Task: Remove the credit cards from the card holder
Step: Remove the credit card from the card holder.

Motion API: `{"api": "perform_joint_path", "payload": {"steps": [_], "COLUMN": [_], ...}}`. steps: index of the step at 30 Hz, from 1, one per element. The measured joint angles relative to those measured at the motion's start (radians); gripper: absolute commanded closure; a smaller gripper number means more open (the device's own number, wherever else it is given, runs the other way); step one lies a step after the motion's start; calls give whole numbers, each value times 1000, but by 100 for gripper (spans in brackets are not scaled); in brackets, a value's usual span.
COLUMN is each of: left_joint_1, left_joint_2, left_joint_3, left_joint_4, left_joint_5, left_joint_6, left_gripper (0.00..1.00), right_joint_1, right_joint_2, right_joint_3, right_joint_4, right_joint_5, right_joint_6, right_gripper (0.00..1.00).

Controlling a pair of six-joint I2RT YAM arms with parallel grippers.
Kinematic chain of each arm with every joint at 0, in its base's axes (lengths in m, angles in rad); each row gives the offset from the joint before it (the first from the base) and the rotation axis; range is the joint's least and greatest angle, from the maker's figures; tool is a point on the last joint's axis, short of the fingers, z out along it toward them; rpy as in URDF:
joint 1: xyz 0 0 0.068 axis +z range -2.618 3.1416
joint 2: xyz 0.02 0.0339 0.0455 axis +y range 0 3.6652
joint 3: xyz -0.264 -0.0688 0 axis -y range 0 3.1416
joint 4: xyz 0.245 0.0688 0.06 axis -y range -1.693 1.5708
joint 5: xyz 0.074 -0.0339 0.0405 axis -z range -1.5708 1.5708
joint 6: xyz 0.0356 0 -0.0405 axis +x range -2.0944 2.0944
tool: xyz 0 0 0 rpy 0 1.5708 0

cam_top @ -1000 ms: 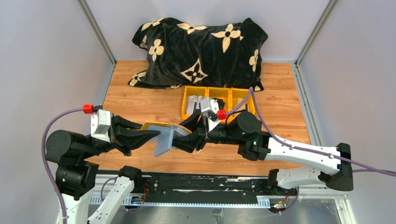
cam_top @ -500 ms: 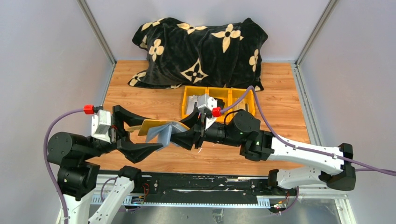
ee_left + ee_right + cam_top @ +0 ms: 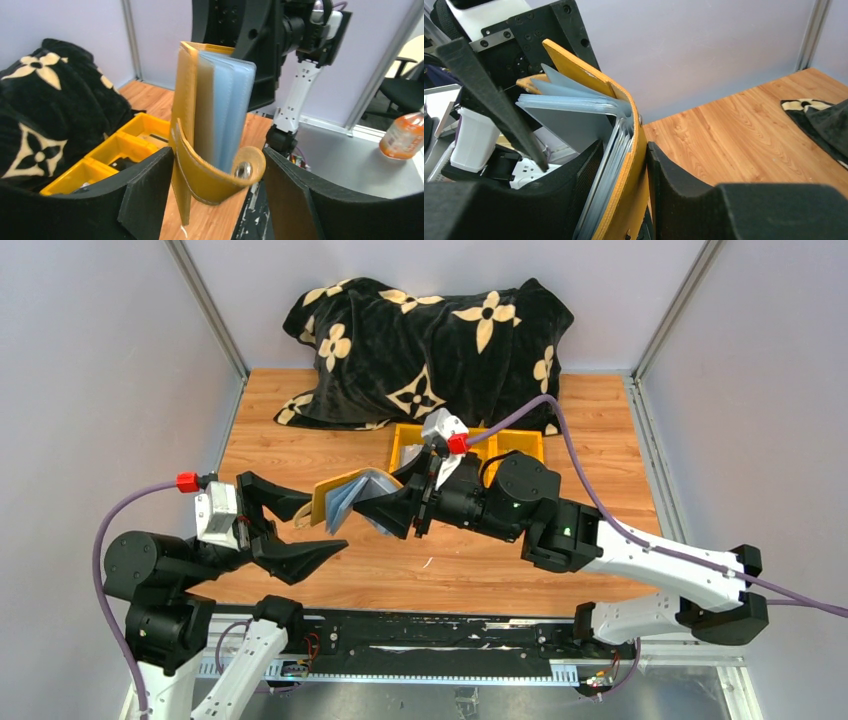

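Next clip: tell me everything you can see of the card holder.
The card holder is a mustard-yellow, leather-look cover lying open, with translucent blue-grey pockets fanned out and a curled strap ending in a metal snap. The right hand clamps the cover and pockets together near the spine. The open left hand brackets the strap end; whether it touches is unclear.

bright even light | soft shadows | wrist foregrounds blurred | no glare

No word, number or brand name can be read anywhere; the label on the orange bottle is too blurred.
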Motion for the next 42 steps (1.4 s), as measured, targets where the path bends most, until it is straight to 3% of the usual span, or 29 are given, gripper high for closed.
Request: {"api": "perform_joint_path", "payload": {"steps": [11, 21, 24, 28, 30, 34, 39, 42], "left_joint_1": [0, 0, 0, 0, 0, 0, -1, -1], "left_joint_2": [1, 11, 24, 40, 44, 54, 68, 80], "left_joint_3": [0, -6, -6, -6, -5, -5, -6, -6], "left_joint_4": [-18, 155, 208, 237, 248, 254, 271, 296], "left_joint_5": [-103, 79, 124, 161, 165, 172, 184, 189], "left_joint_6": [58, -172, -244, -312, -333, -380, -449, -491], "left_gripper": [66, 92, 90, 75, 73, 82, 82, 95], "right_joint_1": [0, 0, 0, 0, 0, 0, -2, -2], "right_joint_2": [-8, -69, -79, -85, -85, -85, -85, -86], "right_joint_3": [-68, -184, -207, -233, -237, -239, -256, -260], "right_joint_4": [61, 249, 293, 338, 353, 371, 403, 417], "right_joint_5": [-172, -360, -406, -447, -462, -482, -484, -486], "right_joint_6": [14, 34, 44, 51, 56, 61, 62, 62], "right_gripper": [100, 100, 100, 100, 100, 100, 100, 100]}}
